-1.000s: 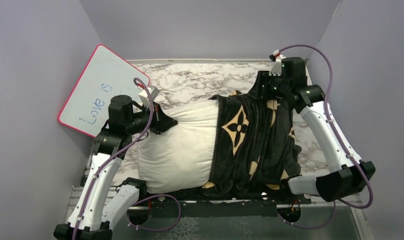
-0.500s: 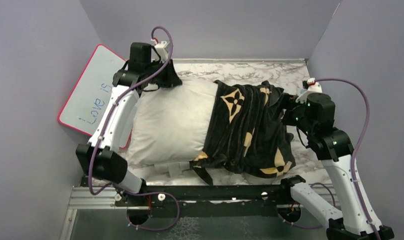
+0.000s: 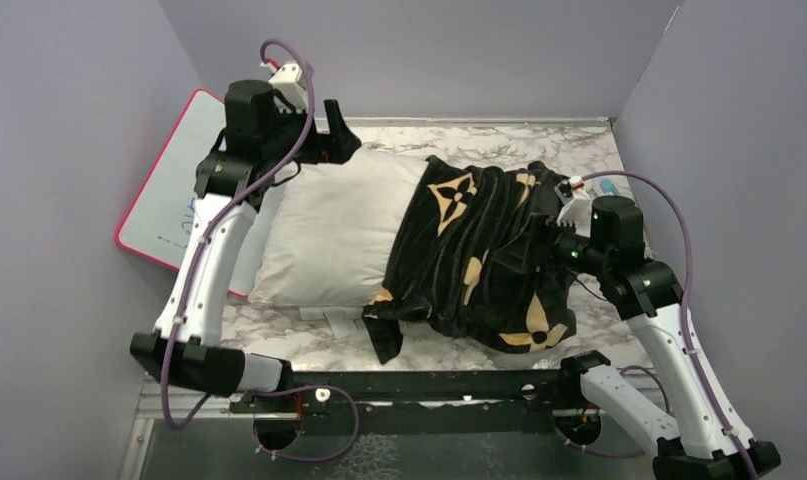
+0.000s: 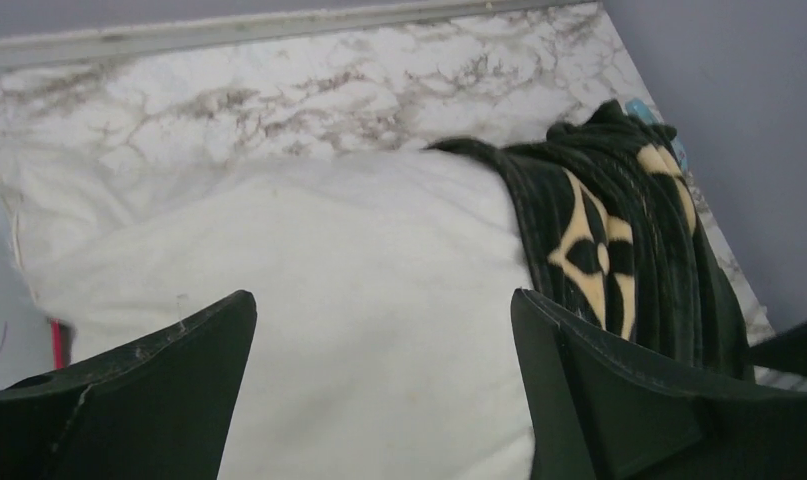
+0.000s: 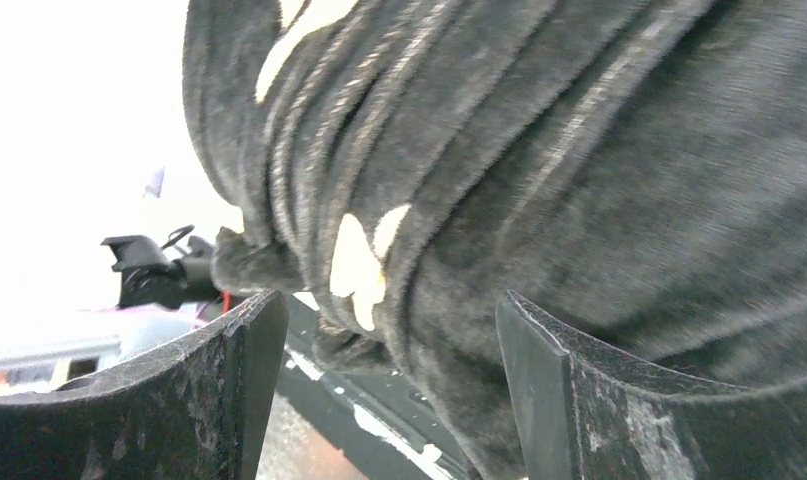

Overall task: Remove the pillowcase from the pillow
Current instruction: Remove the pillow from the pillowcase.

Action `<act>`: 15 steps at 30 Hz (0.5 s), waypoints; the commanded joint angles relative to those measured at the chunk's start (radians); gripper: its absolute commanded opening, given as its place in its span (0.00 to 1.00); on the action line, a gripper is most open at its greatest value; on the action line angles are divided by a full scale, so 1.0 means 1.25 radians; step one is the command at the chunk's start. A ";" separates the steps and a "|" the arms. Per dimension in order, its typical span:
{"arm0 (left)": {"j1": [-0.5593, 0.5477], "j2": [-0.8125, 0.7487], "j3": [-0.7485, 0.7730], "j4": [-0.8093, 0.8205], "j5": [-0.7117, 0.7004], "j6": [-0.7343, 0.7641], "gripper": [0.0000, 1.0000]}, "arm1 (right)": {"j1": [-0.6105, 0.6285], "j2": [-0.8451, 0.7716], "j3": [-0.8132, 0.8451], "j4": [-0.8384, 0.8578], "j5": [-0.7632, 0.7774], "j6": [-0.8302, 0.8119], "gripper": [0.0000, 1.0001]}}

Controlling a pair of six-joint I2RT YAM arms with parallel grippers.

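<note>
Far left on my top feed, a pink-rimmed whiteboard (image 3: 159, 215) leans against the side wall, its right edge hidden behind my left arm. The left claw (image 4: 384, 305) hangs over the far left corner of the pillow (image 3: 329, 235). Its wrist camera shows both fingers spread wide with nothing between them but bare white cushion below. The pillow lies lengthwise across the marble worktop (image 3: 459, 140), and its left half is uncovered. The pillowcase (image 3: 479, 260) is bunched in deep folds over the right half, with a tan flower showing near the far edge and another near the front right corner. One loose black flap trails onto the worktop at the near side, about mid-width. At the right, the right claw (image 5: 387, 300) hovers over the bunched fabric on the pillowcase's right part. Its wrist camera shows the two fingers well apart, with velvety black folds filling the view just beyond them. I see no fabric pinched between the tips.
</note>
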 commanded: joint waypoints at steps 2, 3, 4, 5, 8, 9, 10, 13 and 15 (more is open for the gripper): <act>-0.002 -0.305 -0.264 -0.019 -0.043 -0.076 0.99 | -0.001 0.043 0.033 0.076 -0.224 -0.046 0.80; -0.002 -0.347 -0.306 -0.031 -0.053 -0.089 0.99 | -0.001 0.050 0.034 0.087 -0.273 -0.050 0.81; -0.002 -0.386 -0.340 -0.050 -0.061 -0.098 0.99 | 0.000 0.059 0.035 0.100 -0.342 -0.054 0.81; -0.001 -0.424 -0.369 -0.075 -0.071 -0.105 0.99 | -0.001 0.070 0.039 0.110 -0.411 -0.056 0.81; -0.002 -0.528 -0.433 -0.143 -0.101 -0.144 0.99 | -0.001 0.097 0.053 0.112 -0.554 -0.059 0.81; -0.002 -0.560 -0.456 -0.156 -0.094 -0.164 0.99 | 0.000 0.098 0.057 0.103 -0.561 -0.071 0.81; -0.002 -0.597 -0.482 -0.166 -0.075 -0.188 0.99 | 0.000 0.096 0.061 0.090 -0.551 -0.083 0.81; -0.002 -0.705 -0.593 -0.195 -0.017 -0.297 0.99 | -0.001 0.090 0.058 0.051 -0.513 -0.106 0.82; -0.001 -0.773 -0.681 -0.191 0.038 -0.370 0.99 | 0.000 0.090 0.040 0.038 -0.517 -0.102 0.82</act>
